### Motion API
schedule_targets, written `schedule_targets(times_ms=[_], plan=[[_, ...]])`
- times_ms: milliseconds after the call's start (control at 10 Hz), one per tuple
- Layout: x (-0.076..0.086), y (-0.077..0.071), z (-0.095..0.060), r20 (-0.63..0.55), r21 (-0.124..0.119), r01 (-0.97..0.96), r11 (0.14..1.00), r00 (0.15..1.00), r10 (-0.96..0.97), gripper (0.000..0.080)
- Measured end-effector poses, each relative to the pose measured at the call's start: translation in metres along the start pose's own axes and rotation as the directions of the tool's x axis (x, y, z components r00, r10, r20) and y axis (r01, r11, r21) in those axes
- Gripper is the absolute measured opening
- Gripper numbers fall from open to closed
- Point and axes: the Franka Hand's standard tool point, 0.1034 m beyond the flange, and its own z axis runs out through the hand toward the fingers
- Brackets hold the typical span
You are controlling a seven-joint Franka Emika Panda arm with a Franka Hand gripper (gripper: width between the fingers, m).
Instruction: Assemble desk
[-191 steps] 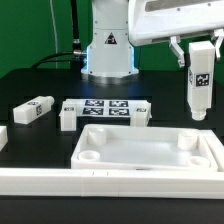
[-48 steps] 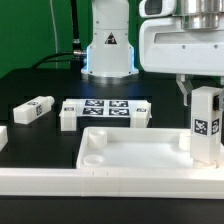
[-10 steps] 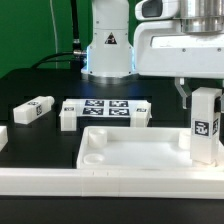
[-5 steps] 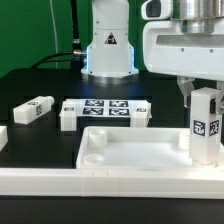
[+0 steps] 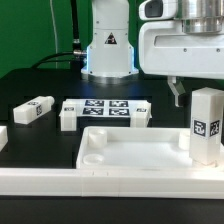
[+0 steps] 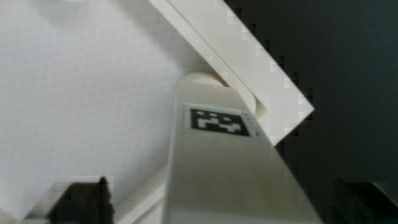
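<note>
The white desk top lies flat with its raised rim up, near the front of the black table. A square white leg with a tag stands upright in its corner socket on the exterior view's right. My gripper is over the top of this leg and open; one finger stands clear of the leg's side. In the wrist view the leg runs between my two dark fingertips with gaps on both sides, and the gripper is open around it. The desk top's corner lies beneath.
A loose tagged leg lies at the exterior view's left, and another white part shows at the left edge. The marker board lies behind the desk top. The robot base stands at the back. A long white rail edges the front.
My finger has moved away from the side of the upright leg, so the gripper has opened and let go of it. The leg stays standing in the socket.
</note>
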Motion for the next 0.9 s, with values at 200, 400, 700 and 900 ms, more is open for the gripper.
schedule_targets(times_ms=[200, 400, 700, 900], plan=[[0.0002, -0.0004, -0.0007, -0.002, -0.001, 0.206, 0.979, 0.979, -0.206, 0.0648], [0.0012, 0.0003, -0.0009, -0.002, -0.001, 0.392, 0.92, 0.92, -0.392, 0.0649], [0.0, -0.0003, 0.0001, -0.003, -0.007, 0.612, 0.791, 0.791, -0.612, 0.0649], [0.0025, 0.001, 0.0002, -0.012, -0.015, 0.726, 0.688, 0.688, -0.726, 0.0649]])
